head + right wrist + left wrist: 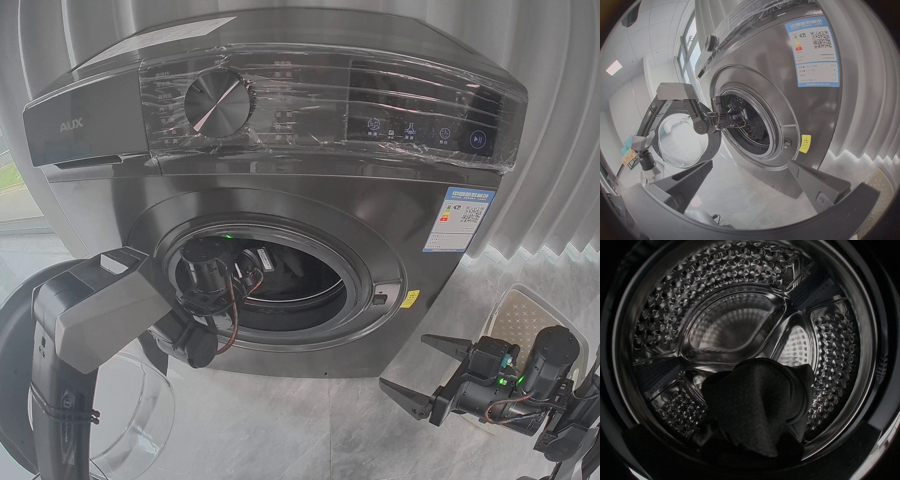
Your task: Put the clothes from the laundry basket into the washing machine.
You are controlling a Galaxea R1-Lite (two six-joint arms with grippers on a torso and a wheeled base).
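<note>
Steel-grey, the washer (300, 206) stands ahead in the head view, its door (125, 400) swung open beside the left arm (94, 312). That arm passes through the round opening, and the left pincer (265, 261) sits inside the drum's mouth. It is pinching, not spread. Low on the other side, the right pincer (406, 362) hangs above the floor (281, 425) with its jaws spread wide. The basket (525, 319) stands just behind it, near the washer's corner.

From the left wrist, the drum (678, 296) lies straight ahead of the left pincer, its dimpled wall and ribs glinting. A dark cloth (759, 402) is bunched close before the pincer, low in the drum near the front rim. It is gripped, not lying loose.

From the right wrist, the right pincer's two black fingers (687, 181) stand well apart, pointing at the washer's front. Beyond them the left arm is in the opening, with the door open on its far side. The basket's rim shows just beside the pincer.
</note>
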